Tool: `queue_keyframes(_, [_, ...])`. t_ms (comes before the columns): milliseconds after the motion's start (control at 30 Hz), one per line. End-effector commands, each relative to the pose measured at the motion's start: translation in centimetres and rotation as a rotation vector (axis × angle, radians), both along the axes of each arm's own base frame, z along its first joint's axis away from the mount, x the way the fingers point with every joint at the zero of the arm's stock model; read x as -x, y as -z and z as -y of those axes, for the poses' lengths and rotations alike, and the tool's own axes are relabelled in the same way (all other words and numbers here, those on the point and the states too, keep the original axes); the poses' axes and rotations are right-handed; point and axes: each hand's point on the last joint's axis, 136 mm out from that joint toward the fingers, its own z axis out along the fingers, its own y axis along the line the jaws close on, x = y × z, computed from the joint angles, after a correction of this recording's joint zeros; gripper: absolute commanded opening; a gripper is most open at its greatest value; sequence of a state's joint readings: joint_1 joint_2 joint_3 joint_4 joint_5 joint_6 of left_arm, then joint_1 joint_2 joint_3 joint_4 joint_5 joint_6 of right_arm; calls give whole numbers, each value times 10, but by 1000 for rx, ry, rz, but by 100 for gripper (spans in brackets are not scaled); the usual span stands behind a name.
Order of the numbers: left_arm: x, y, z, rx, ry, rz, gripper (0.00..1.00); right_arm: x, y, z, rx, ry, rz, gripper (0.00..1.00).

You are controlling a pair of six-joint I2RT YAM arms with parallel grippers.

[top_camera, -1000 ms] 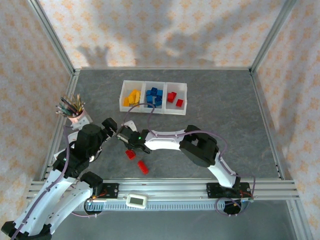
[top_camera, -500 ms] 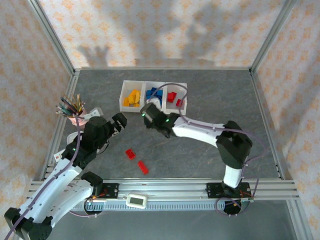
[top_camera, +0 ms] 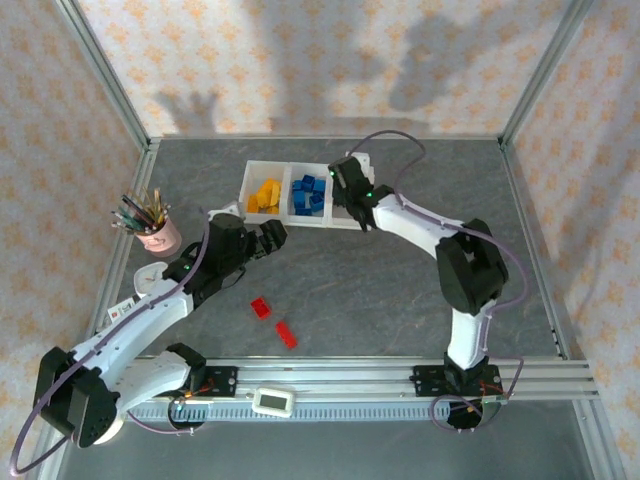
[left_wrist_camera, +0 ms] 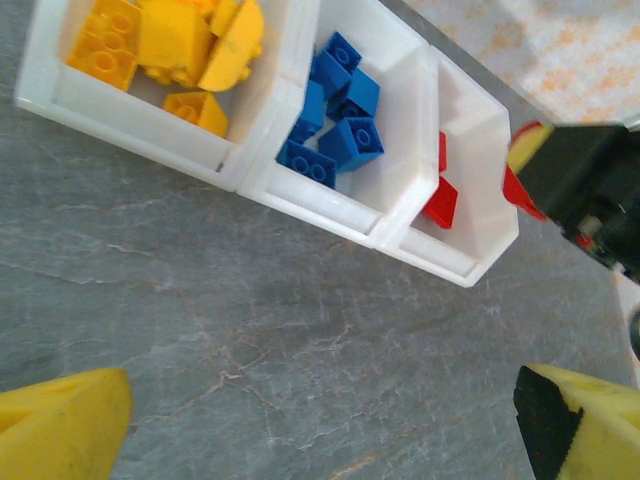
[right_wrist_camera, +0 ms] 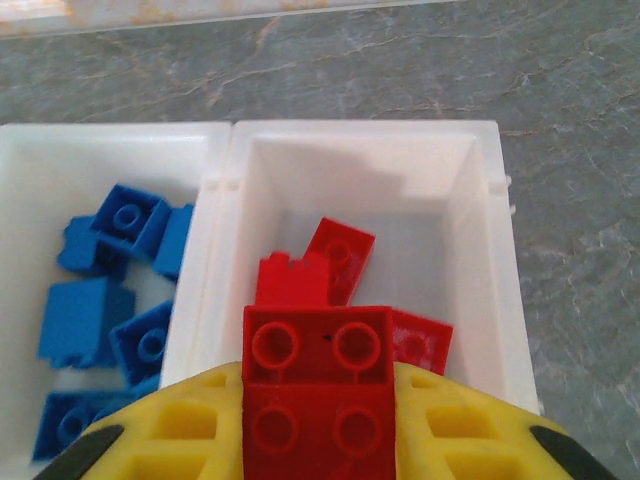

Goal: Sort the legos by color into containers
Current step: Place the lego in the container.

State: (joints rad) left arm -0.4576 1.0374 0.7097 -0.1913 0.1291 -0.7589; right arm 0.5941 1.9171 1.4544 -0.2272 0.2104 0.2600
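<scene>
Red lego [right_wrist_camera: 318,360] is pinched tight in the right gripper [right_wrist_camera: 318,430], hanging over the containers' [right_wrist_camera: 490,250] right-end bin with other reds; left gripper [left_wrist_camera: 320,420] is spread wide.

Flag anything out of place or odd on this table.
A square red lego and an oblong red lego lie loose on the table, outside the containers. Inside, colors are sorted cleanly: yellow, blue, red. Nothing looks spilled or damaged.

Lab enclosure: aluminium frame [top_camera: 330,372], patterned walls [top_camera: 330,60]
</scene>
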Motion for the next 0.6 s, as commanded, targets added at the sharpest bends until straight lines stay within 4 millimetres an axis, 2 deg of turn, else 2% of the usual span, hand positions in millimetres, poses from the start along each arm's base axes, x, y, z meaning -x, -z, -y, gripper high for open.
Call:
queue_keyframes(0, [-16,-34,17,41,42,104,99,-25,9,7,44,31,12,27])
queue_keyframes(67, [-20,-33,20,43,50,102,99,-36,12,10,69,53,15,29])
queue_keyframes(133, [-22,-32,22,38,55,100,99,-44,9,11,68,55,30,39])
queue_keyframes(300, [-24,-32,22,27,51,101,99,-49,-11,9,53,45,58,54])
queue_keyframes(433, [-22,-36,21,18,55,106,99,-36,-27,5,-4,4,61,61])
queue_keyframes(567, [-16,-38,13,-2,38,106,99,-6,-35,-7,-64,-63,51,64])
